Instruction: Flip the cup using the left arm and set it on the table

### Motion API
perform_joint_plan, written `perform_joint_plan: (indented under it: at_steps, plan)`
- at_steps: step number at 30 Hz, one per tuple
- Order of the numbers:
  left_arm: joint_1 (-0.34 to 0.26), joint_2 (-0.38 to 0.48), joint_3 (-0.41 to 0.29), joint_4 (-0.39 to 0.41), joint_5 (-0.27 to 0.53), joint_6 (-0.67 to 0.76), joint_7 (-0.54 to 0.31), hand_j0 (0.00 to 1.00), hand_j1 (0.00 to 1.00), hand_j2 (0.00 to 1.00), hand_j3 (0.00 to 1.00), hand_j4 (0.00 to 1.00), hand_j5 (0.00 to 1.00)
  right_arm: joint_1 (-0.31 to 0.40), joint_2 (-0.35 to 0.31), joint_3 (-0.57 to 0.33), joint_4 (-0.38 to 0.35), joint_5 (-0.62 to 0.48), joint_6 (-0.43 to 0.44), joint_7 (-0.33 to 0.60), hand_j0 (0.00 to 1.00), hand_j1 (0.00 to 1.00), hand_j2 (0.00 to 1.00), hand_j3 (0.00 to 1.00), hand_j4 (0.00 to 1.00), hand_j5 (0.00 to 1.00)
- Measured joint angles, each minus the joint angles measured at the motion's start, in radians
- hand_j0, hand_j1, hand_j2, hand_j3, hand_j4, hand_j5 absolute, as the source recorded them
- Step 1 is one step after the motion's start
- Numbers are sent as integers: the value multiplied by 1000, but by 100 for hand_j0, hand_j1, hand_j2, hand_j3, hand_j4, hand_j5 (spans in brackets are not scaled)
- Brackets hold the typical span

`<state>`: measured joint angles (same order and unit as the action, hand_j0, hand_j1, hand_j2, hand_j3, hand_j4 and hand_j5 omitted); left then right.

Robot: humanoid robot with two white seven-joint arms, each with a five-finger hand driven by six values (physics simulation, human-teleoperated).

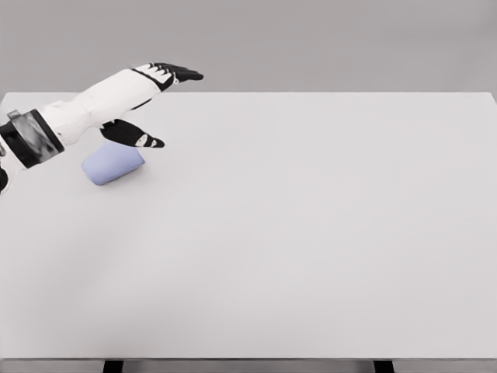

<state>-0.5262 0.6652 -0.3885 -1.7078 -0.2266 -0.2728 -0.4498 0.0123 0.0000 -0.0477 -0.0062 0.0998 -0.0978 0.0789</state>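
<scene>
The left hand (147, 105) hovered spread over the cup (113, 164), which lay on its side on the table (311, 233); grasping seemed pending; next, it likely needed lowering and closing.

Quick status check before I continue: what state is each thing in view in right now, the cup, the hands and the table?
cup: lying on its side on the table, near the left edge, not held.
left hand: open, fingers spread, thumb just above the cup, no grasp on it.
right hand: not in view.
table: white top, bearing the cup at its left.
</scene>
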Motion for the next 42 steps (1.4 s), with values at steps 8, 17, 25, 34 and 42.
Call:
perform_joint_plan:
  at_steps: [8,17,25,34,42]
  plan:
    - [3,-1,9,-2,-1,-7,-96,100,100,100,100,100,100,5,0,-1,4,-1,4,-1,100,100,100,100,100,100]
    - [-46,258,-113,-36,175,311,269,100,100,100,100,100,100,5,0,-1,5,-2,4,-1,100,100,100,100,100,100]
    - [-84,512,-237,-52,726,379,52,100,100,100,100,100,100,5,0,-1,5,-1,4,-1,100,100,100,100,100,100]
    - [-195,259,-319,-48,691,838,307,100,100,100,100,100,100,5,0,-1,5,-1,4,-1,100,100,100,100,100,100]
    - [-202,181,-393,-51,572,881,369,100,100,100,100,100,100,5,0,-1,5,-1,4,-1,100,100,100,100,100,100]
